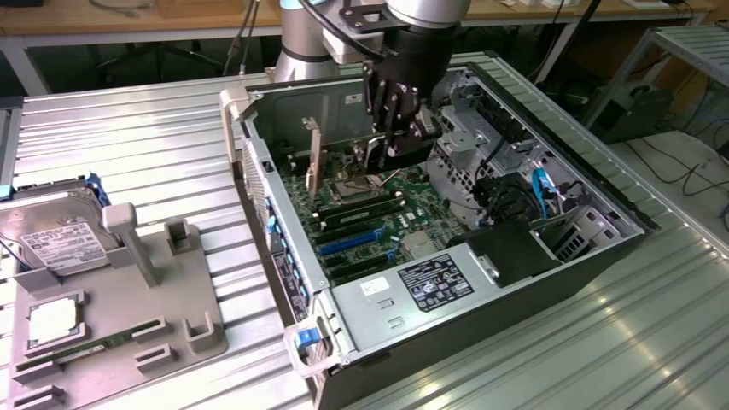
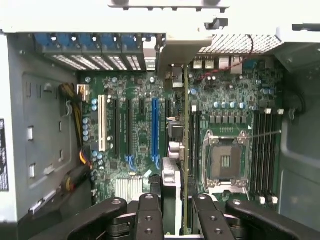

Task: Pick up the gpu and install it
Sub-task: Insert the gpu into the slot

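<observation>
Hand [image 2: 175,212] clamped on gpu [image 2: 185,150], which stands edge-on between its fingers [image 2: 149,215], over the motherboard [image 2: 135,150].

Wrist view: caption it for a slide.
Claw holds the thin black expansion card edge-on over the green motherboard inside the open grey metal computer case.

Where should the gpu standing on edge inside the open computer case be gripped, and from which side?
By its upper long edge, from straight above the open case. The gpu is thin, flat and upright over the motherboard, so fingers can only close on its two broad faces from above; the gripper straddles it this way.
</observation>
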You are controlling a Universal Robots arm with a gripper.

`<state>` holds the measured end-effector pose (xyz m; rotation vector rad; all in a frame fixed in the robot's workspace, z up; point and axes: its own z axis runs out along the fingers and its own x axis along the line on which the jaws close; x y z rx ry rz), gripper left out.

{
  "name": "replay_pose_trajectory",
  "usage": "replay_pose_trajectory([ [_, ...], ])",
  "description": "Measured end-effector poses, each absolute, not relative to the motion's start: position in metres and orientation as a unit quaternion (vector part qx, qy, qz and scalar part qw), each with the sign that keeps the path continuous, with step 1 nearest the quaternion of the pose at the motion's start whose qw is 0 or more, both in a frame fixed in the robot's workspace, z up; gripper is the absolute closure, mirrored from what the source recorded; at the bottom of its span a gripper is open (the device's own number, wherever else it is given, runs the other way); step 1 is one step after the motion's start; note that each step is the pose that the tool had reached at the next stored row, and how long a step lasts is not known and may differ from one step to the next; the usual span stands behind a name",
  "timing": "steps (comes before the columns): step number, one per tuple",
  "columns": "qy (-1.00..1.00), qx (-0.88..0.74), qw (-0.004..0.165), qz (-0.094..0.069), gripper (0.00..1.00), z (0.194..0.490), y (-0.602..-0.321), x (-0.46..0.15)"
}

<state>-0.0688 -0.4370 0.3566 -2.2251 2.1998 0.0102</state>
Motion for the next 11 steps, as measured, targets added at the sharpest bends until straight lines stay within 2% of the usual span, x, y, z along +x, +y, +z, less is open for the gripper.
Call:
replay_pose_trajectory([
  [11, 0.706, -0.708, 0.006, 0.002, 0.72, 0.34, -0.441, -0.071],
])
